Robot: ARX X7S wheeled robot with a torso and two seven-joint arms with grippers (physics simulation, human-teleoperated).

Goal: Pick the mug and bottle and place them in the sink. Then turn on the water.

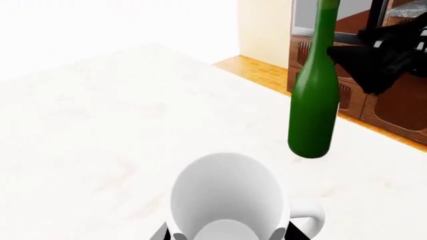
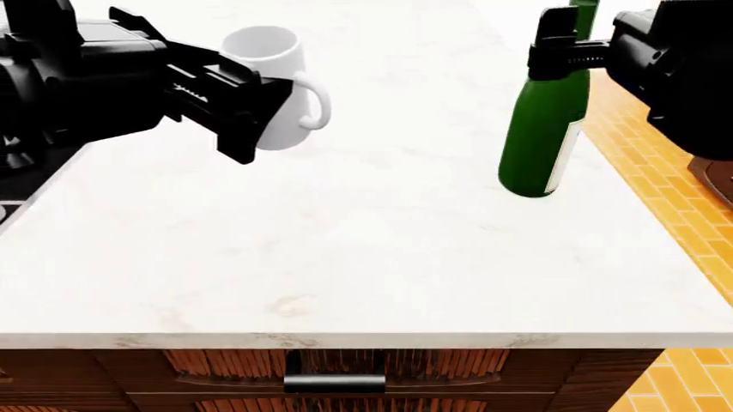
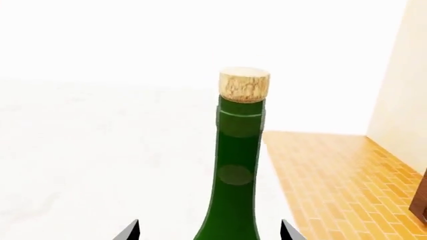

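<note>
White marble: the counter (image 2: 378,257) carries the bottle under the right arm; only the mug is held above it.
Mug: the mug (image 2: 273,81) sits high at the head view's left, handle pointing toward the bottle, mouth facing the left wrist camera.
Left gripper: the left gripper (image 2: 246,103) is clamped on the mug, dark fingers on either side of its body.
Bottle: the bottle (image 2: 545,129), dark green with a cork top (image 3: 244,84) and a white label on its far side, stands upright near the counter's right edge, well apart from the mug.
Right gripper: the right gripper (image 2: 561,53) is open around the bottle at its shoulder and neck.
Sink: not visible in any view; only a dark strip shows at the head view's left edge, too little to identify.
Step in hand: only the mug's pick looks done; the right gripper is still going for the bottle.
Next move: likely closing the right gripper on the bottle and lifting it, then travelling both arms, or the base, toward the basin, keeping the bottle upright and the two loads apart, then lowering each before releasing.
</note>
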